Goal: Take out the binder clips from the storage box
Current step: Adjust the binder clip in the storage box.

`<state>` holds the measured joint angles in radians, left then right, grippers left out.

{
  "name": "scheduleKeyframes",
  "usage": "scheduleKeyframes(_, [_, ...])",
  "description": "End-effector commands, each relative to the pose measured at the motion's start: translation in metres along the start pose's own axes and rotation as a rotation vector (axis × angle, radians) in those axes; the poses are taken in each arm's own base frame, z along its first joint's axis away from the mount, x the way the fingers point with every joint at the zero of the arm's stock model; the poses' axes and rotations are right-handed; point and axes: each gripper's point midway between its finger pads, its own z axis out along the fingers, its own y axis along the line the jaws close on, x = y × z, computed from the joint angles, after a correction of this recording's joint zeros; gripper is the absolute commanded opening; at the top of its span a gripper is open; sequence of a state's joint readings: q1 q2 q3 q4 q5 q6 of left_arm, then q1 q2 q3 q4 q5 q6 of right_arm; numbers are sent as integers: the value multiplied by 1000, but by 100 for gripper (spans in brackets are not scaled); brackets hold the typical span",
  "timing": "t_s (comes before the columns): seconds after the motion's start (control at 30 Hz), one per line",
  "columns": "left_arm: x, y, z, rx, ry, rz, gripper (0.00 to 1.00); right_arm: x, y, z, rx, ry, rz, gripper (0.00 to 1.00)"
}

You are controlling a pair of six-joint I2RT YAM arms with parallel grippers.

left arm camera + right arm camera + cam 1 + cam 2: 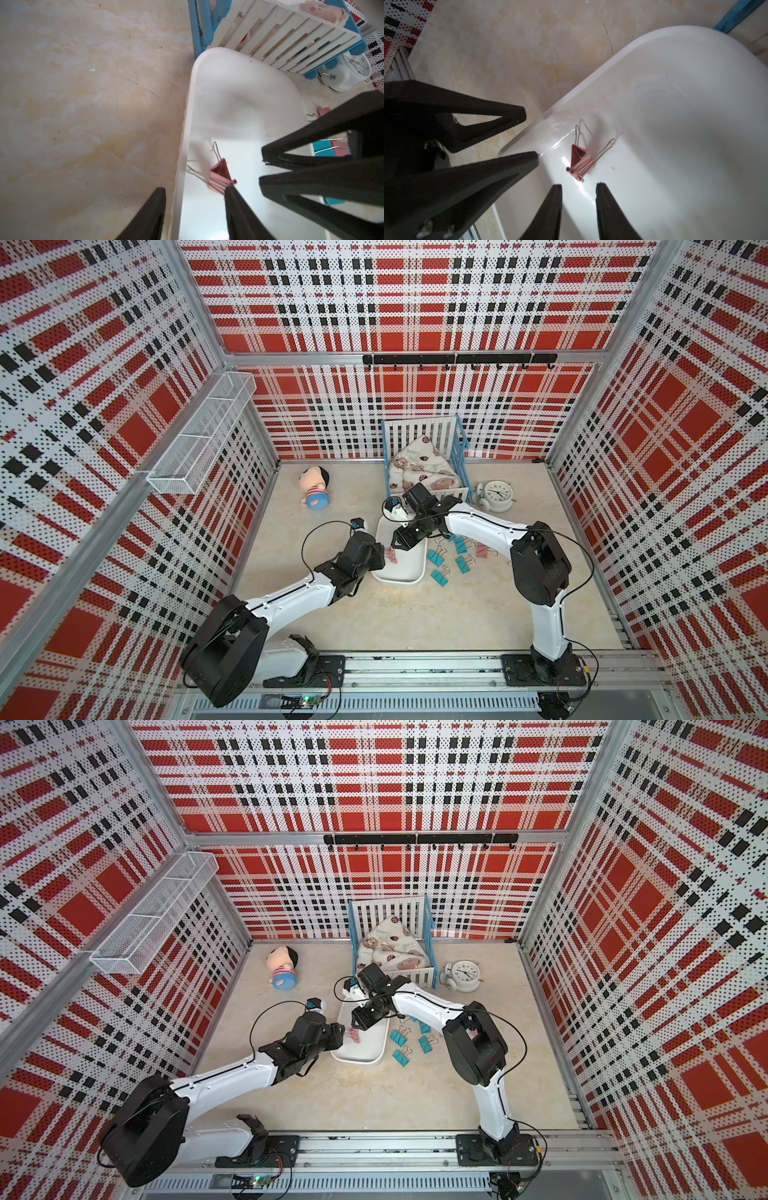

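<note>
storage box (400, 578): stands on the table (415, 614) in front of the crib (428, 435), between the two arms; seen in both top views (357, 1058).

pink clip (580, 162): the only clip seen inside the box. it lies on the box floor close to the wall on the left arm's side, wire handles splayed. in a top view (390, 556) it sits between the two grippers.

binder clips (439, 577): several teal ones and at least one pink one lie loose on the table just beside the box, on the right arm's side, some partly hidden under the right arm.

left gripper (196, 188): astride the box wall, one finger outside over the table, the other inside the box with its tip just beside the pink clip. the jaws are part open around that wall; the clip is not between them.

right gripper (578, 186): pointed down into the box, jaws apart with nothing between them. the fingertips hang just short of the pink clip and do not touch it.

alarm clock (496, 491): lies on the table beside the crib, well apart from the box
</note>
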<state>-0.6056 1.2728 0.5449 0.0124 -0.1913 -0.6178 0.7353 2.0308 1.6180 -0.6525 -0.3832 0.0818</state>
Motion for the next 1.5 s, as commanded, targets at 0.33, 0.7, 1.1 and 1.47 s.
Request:
scheduleKeyframes(0.33, [8,4,-4,-24,9,1,52,-9,-20,34,41,90,-9,35])
scheduleKeyframes(0.7, [11,7,-1,-39,20,9,52,-2,-18,31,27,96,4,36])
scheduleKeyframes(1.1, [12,8,0,-46,23,16,52,-2,-5,1,28,41,1,37])
scheduleKeyframes(1.47, [13,9,0,-47,23,20,52,19,-24,-4,133,129,-60,39])
